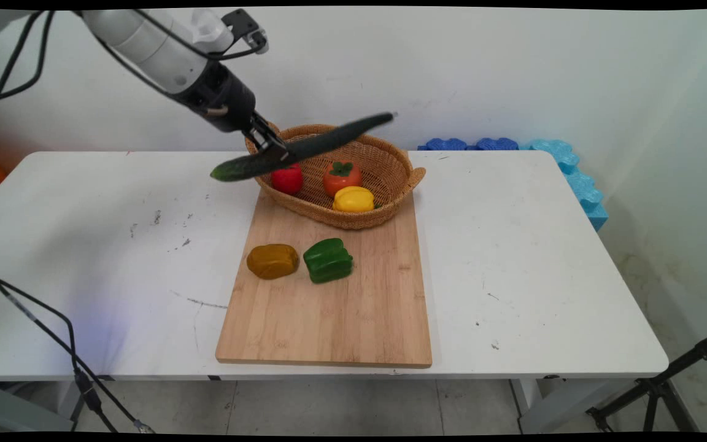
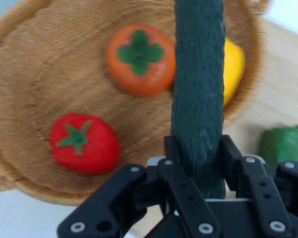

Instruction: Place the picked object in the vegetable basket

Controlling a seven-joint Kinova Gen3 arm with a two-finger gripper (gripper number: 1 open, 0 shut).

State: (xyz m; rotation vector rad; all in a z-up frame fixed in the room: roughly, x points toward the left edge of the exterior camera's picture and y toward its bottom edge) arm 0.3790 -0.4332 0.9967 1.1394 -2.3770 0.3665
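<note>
A: Gripper (image 1: 275, 152) status?

B: Closed on the cucumber (image 1: 301, 147), pinched w/ one finger on each side, approx a third of the way along from its lower end. Hand view shows the fingers (image 2: 233, 153) tight against the skin.

A: Where's the cucumber itself?

B: In the air, tilted, over the left rim of the basket (image 1: 399, 184). Low end sticks out past the rim twd the tabletop (image 1: 513, 245), high end points up and right twd the wall. Not touching anything but the gripper.

A: What's under it?

B: Basket sits at the far end of the board (image 1: 329, 319). Inside: red tomato (image 1: 287, 179), persimmon (image 1: 342, 177), yellow pepper (image 1: 354, 199). On the board nearer the camera: a brown piece (image 1: 273, 261), can't tell what, and a green pepper (image 1: 328, 260) just beside it, apart from the basket.

A: So which step is this?

B: Looks like mid-carry, cucumber held above the basket. Can't tell from here which way it's headed.

A: What does any next move need?

B: My guess: it's long and held off-centre, so it could pivot in the grip. Keep it level-ish, and mind the rim and the tomato right below the low end.
</note>
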